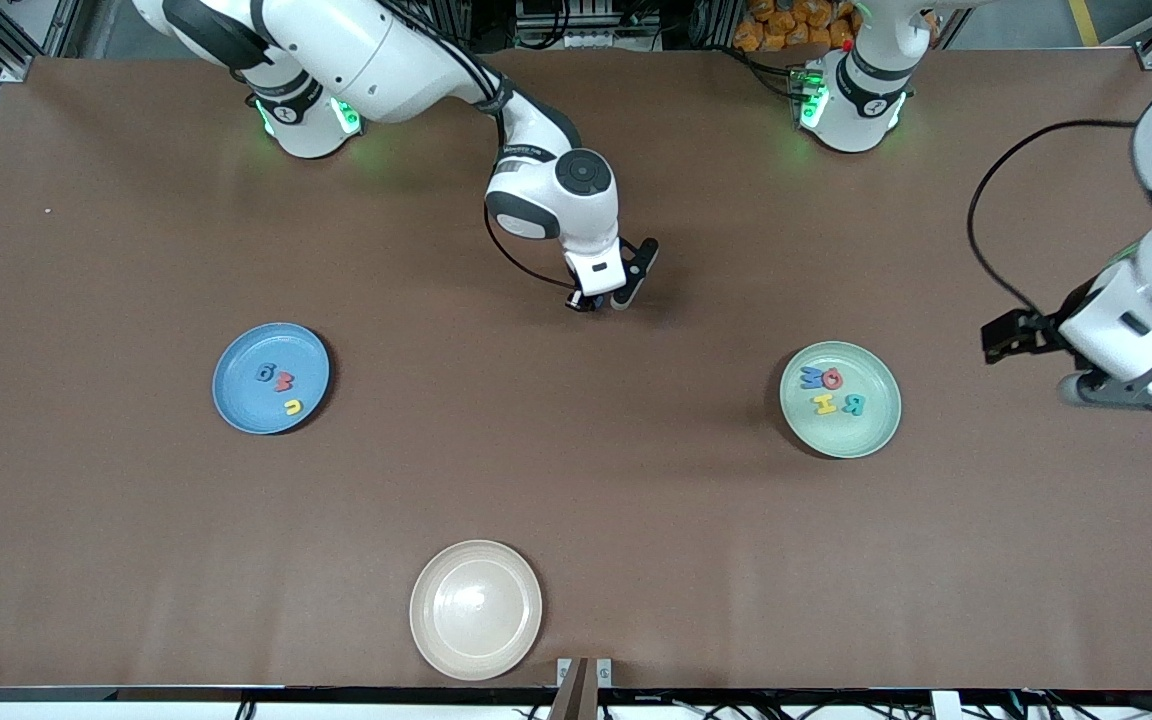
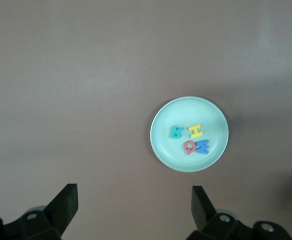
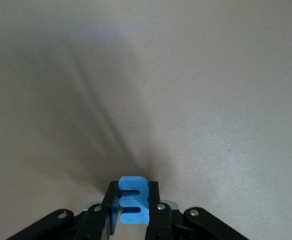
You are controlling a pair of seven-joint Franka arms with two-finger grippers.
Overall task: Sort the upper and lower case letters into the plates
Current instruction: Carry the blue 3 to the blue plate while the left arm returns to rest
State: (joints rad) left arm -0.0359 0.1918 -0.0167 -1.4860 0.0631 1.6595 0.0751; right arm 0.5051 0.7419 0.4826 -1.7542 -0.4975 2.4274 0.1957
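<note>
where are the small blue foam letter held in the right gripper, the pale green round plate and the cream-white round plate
small blue foam letter (image 3: 133,201), right wrist view, on its front face between the fingers
pale green round plate (image 1: 874,432), front view, on its bare floor near the rim
cream-white round plate (image 1: 476,610), front view, on its centre

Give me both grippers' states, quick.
Left gripper: open, empty, beside the pale green plate.
Right gripper: shut on a blue letter, over bare table.

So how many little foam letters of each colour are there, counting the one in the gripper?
Blue foam letters: 3, one held by the right gripper
Coral red foam letters: 2
Yellow foam letters: 2
Teal foam letter: 1
Total: 8
</note>
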